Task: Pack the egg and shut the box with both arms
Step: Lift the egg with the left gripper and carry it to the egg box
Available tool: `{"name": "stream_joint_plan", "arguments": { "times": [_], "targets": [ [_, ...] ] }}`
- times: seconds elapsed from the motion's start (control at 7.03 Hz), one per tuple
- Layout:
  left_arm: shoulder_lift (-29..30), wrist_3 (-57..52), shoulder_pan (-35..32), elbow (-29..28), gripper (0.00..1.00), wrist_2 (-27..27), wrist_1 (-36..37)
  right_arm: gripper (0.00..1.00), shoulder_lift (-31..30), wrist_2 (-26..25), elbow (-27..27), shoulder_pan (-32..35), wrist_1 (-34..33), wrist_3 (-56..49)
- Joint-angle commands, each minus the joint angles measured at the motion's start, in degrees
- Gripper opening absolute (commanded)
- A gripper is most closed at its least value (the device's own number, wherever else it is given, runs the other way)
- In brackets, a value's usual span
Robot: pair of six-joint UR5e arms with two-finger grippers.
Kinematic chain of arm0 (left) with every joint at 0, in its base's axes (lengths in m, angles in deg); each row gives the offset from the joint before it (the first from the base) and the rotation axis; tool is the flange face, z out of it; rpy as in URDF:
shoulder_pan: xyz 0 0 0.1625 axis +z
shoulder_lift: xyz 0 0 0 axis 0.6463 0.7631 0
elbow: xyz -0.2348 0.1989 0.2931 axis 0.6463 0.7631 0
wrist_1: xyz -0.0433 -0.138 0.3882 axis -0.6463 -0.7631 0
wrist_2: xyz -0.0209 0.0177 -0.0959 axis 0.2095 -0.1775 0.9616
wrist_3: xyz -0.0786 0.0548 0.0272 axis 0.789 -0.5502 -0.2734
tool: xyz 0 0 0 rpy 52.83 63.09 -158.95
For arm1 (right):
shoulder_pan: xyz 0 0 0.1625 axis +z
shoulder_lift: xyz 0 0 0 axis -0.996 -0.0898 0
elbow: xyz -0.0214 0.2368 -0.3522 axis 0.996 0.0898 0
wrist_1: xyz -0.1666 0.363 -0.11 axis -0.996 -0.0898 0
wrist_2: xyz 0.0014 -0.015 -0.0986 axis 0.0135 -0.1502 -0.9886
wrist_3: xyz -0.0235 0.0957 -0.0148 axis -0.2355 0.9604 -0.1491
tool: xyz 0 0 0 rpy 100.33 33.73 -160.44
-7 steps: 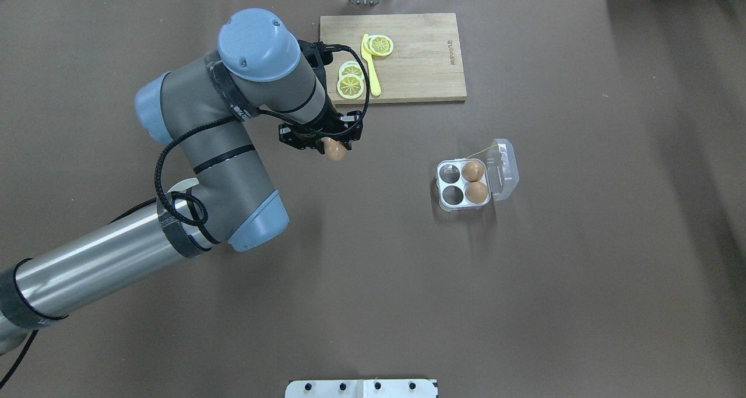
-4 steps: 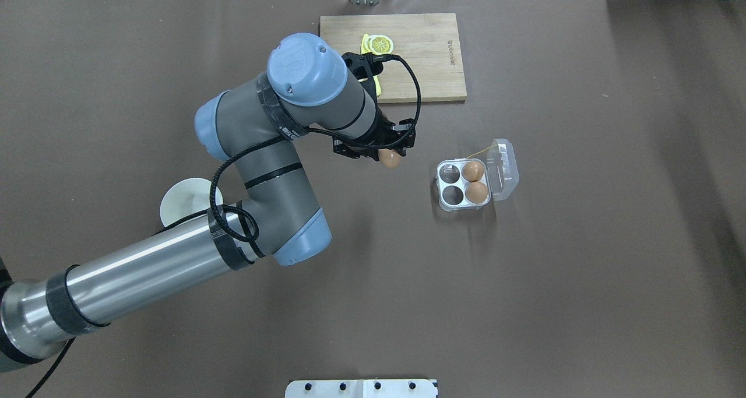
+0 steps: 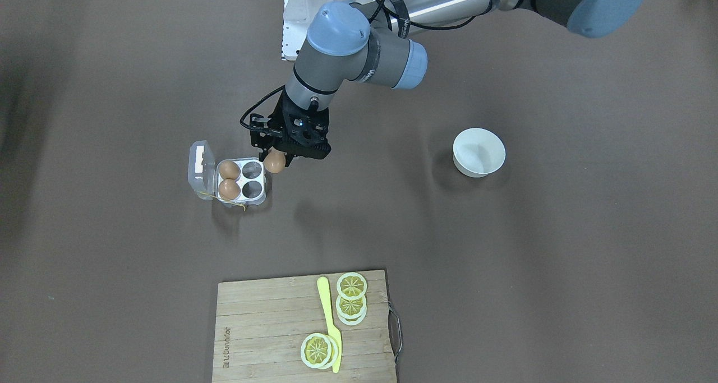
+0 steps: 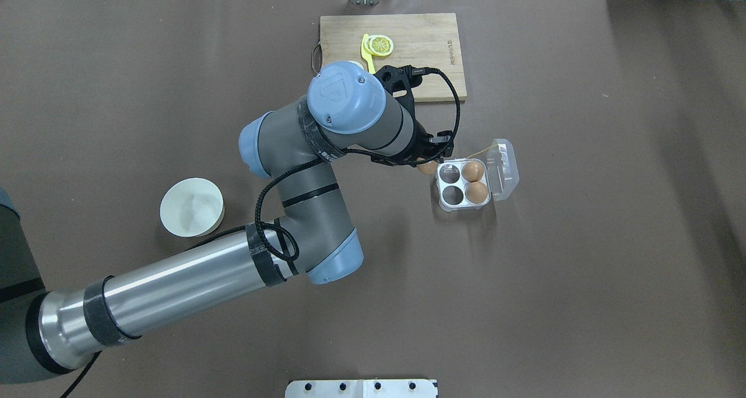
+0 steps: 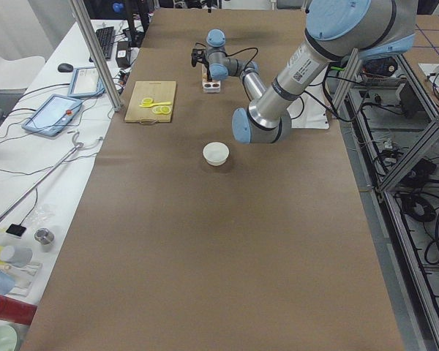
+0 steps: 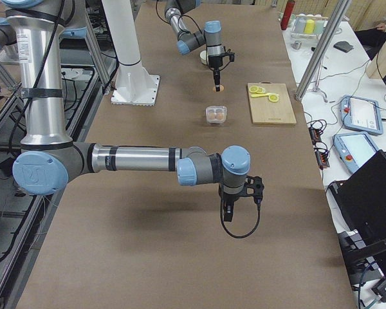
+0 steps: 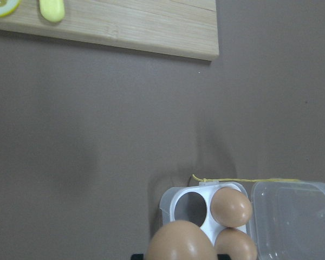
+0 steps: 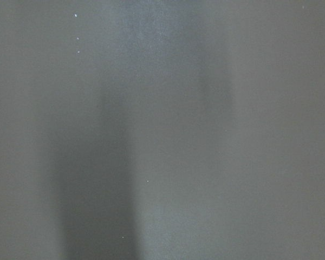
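Note:
My left gripper (image 4: 428, 164) is shut on a brown egg (image 4: 427, 166) and holds it above the table, right at the left edge of the clear box (image 4: 450, 195). The box stands open, its lid (image 4: 505, 168) folded out to the right. Two eggs (image 4: 472, 171) (image 4: 477, 193) fill the cups by the lid; the two cups nearer the gripper are empty. In the left wrist view the held egg (image 7: 181, 242) hangs just before the box (image 7: 190, 203). My right gripper (image 6: 225, 216) shows only in the exterior right view, low over bare table, and I cannot tell its state.
A wooden cutting board (image 4: 425, 60) with lemon slices (image 4: 380, 45) and a yellow knife lies behind the box. A round white bowl (image 4: 192, 207) stands at the left. A white stand base (image 4: 361, 388) sits at the near edge.
My left arm has swung right with the egg, from in front of the cutting board to the box's left edge. The white bowl has come out from under the arm.

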State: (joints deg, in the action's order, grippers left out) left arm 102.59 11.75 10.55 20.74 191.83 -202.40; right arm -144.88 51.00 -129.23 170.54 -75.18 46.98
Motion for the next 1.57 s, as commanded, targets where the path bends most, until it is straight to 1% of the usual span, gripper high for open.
{"name": "stream_joint_plan", "arguments": {
  "times": [0.0,0.14,0.28,0.43,0.57,0.85,1.0,1.42],
  "targets": [
    [2.2,-0.3,1.9,-3.7,0.38,-3.0,-3.7,1.0,0.0,0.2,0.0,0.0,0.0,-0.1],
    [2.4,-0.4,2.6,-4.1,0.38,-3.8,-3.9,1.0,0.0,0.2,0.0,0.0,-0.1,0.0],
    [2.4,-0.7,3.7,-4.2,0.38,-5.9,-4.0,1.0,0.0,0.2,0.2,0.0,0.0,0.0],
    [2.5,-1.2,4.5,-5.6,0.38,-7.1,-6.5,1.0,0.0,0.0,0.4,0.0,0.0,-0.1],
    [3.4,-1.6,4.9,-8.6,0.38,-8.4,-8.3,1.0,0.1,0.0,0.5,0.0,0.1,-0.1],
    [3.7,-2.9,5.3,-9.9,0.38,-8.9,-8.4,1.0,0.1,-0.1,0.5,0.0,0.1,-0.1],
    [3.7,-4.0,5.5,-10.6,0.38,-10.0,-8.5,1.0,0.1,-0.1,0.5,0.0,0.1,-0.1],
    [4.0,-5.7,6.1,-11.2,0.38,-10.1,-8.5,1.0,0.2,-0.1,0.8,0.0,0.1,-0.2]
  ]
}}
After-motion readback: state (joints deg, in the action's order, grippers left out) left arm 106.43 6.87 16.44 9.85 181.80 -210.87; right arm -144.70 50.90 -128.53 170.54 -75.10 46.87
